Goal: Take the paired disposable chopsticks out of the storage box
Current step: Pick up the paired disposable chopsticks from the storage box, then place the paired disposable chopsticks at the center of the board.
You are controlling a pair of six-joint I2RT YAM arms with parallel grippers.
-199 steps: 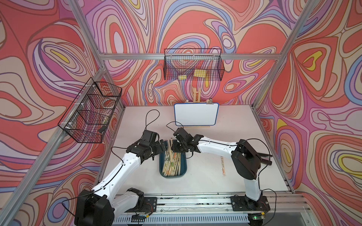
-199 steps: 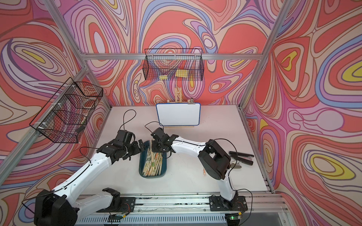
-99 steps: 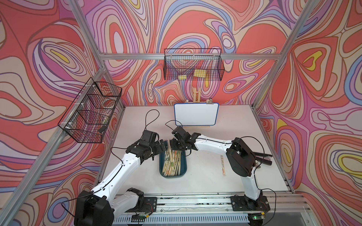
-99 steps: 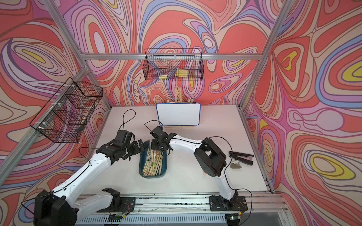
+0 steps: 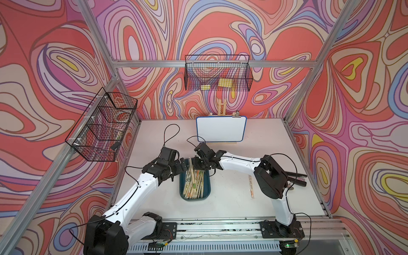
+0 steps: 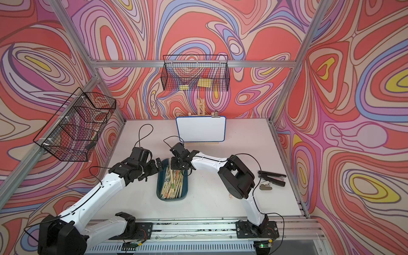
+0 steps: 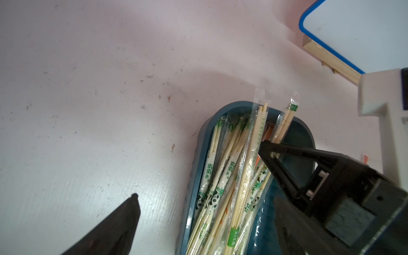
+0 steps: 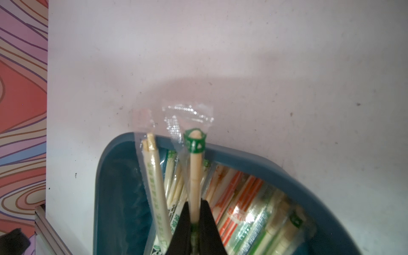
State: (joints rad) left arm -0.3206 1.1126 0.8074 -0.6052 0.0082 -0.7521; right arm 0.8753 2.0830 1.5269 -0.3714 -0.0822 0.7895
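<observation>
On the table [image 5: 231, 198], the box [image 5: 207, 189] is being emptied: one sleeved pair [image 8: 195, 176] at its far end is being pinched by the clenched right gripper [image 8: 194, 205]. A lift clear of the crowding chopsticks [image 5: 193, 185] is being called for. The left gripper [image 5: 181, 166] is being held wide open just left of the box.

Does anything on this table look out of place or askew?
Yes. One sleeved pair of pale bamboo chopsticks lies alone on the white table, apart from the dark teal plastic storage box. Inside, a green-banded pair pokes past the far rim, pinched by the right gripper.
</observation>
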